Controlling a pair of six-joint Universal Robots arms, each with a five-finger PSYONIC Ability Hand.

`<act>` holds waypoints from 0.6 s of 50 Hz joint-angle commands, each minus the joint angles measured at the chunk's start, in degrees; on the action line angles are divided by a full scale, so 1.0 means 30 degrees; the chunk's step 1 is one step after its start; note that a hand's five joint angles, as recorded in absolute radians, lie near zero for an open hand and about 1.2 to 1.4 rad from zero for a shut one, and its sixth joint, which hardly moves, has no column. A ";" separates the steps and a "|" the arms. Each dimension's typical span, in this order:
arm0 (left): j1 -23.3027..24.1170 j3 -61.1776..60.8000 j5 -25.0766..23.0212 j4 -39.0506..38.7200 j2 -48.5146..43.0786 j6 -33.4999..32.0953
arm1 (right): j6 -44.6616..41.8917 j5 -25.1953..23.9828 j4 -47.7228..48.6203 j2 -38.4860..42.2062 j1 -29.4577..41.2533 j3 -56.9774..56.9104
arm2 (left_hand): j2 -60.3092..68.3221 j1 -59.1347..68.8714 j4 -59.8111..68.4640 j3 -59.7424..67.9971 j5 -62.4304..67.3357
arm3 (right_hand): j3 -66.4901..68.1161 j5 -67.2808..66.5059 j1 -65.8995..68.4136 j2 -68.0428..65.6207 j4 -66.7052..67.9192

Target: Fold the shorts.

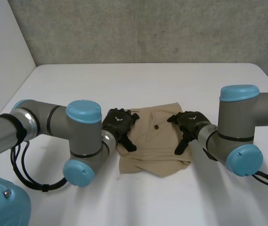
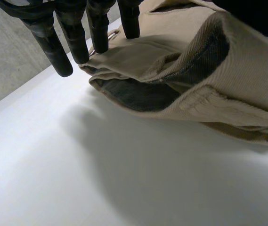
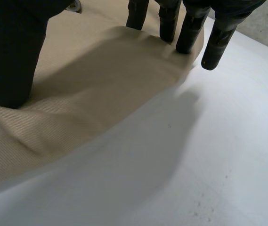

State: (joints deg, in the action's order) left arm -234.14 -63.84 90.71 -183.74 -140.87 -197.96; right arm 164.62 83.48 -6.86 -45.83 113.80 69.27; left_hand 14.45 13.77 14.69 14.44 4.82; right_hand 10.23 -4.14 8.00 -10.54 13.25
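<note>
The tan shorts [image 1: 155, 141] lie in the middle of the white surface [image 1: 148, 84] as a compact, roughly square bundle, several layers thick, with a small button [image 1: 158, 126] showing on top. They look partly folded, and the step in hand appears to be either flattening this bundle or gathering it for one more fold.

The left robot hand [image 1: 119, 125] sits at the bundle's left edge. Its fingers [image 2: 60, 52] are straight and slightly spread, with their tips at the cloth's border where the dark lining of the waistband shows between the layers. The right robot hand [image 1: 190, 125] is on the right edge, also spread. Its thumb [image 3: 9, 66] rests flat on the cloth and its straight fingers [image 3: 190, 33] touch the border, the outermost one hanging over the bare surface. Neither robot hand appears to pinch anything.

To do this well, both should press evenly so the stacked layers do not slide apart. If another fold is meant, each should catch every layer at its edge, not just the top one, since the left side gapes a little. Lifting both sides together and laying them down squarely would keep the edges lined up. A light stroke outward afterwards would settle the thick waistband.
</note>
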 commanded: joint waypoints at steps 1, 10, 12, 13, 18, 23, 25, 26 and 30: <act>0.0001 -0.0282 0.0115 0.0251 0.1310 0.0098 | -0.0030 0.0093 0.0059 -0.1276 0.0035 -0.0005 | -0.0289 -0.0063 -0.0368 -0.0286 -0.0413 | -0.0077 0.1379 0.0666 0.0181 -0.1084; -0.0903 -0.1452 0.0173 0.0368 0.8332 0.1850 | 0.0933 0.1727 0.0965 -0.7536 -0.0081 0.0024 | -0.0962 -0.0737 -0.1042 -0.0959 -0.1087 | -0.0077 0.1379 0.0666 0.0181 -0.1084; -0.1432 -0.1658 0.0202 0.0514 0.9541 0.2526 | 0.1286 0.2462 0.1200 -0.8450 -0.0286 0.0024 | -0.0962 -0.0737 -0.1042 -0.0959 -0.1087 | -0.0077 0.1379 0.0666 0.0181 -0.1084; -0.1695 -0.1717 0.0203 0.0660 1.0097 0.2849 | 0.1433 0.2843 0.1289 -0.8889 -0.0461 0.0024 | -0.0962 -0.0737 -0.1042 -0.0959 -0.1087 | -0.0077 0.1379 0.0666 0.0181 -0.1084; -0.4297 -0.1397 0.0115 0.2821 1.3259 0.4955 | 0.1698 0.4750 0.1436 -1.1323 -0.1574 -0.0093 | -0.0794 -0.0568 -0.0874 -0.0791 -0.0919 | -0.0077 0.1379 0.0666 0.0181 -0.1084; -0.6559 -0.0752 -0.0148 0.5316 1.4701 0.6396 | 0.1581 0.4868 0.0589 -1.1911 -0.2279 -0.0444 | -0.0850 -0.0624 -0.0929 -0.0847 -0.0974 | -0.0077 0.1379 0.0666 0.0181 -0.1084; -0.6970 -0.0518 -0.0440 0.5961 1.4936 0.6426 | 0.1523 0.4723 -0.0431 -1.1911 -0.2367 -0.0706 | -0.0906 -0.0680 -0.0986 -0.0903 -0.1031 | -0.0077 0.1379 0.0666 0.0181 -0.1084; -0.7233 -0.0343 -0.0790 0.6457 1.4995 0.6455 | 0.1493 0.4635 -0.0816 -1.1911 -0.2367 -0.0853 | -0.0684 -0.0458 -0.0764 -0.0681 -0.0809 | -0.0077 0.1379 0.0666 0.0181 -0.1084; -0.7265 -0.0224 -0.1524 0.7134 1.5199 0.6484 | 0.1229 0.4166 -0.2312 -1.1823 -0.2396 -0.1353 | -0.0234 -0.0008 -0.0313 -0.0231 -0.0358 | -0.0077 0.1379 0.0666 0.0181 -0.1084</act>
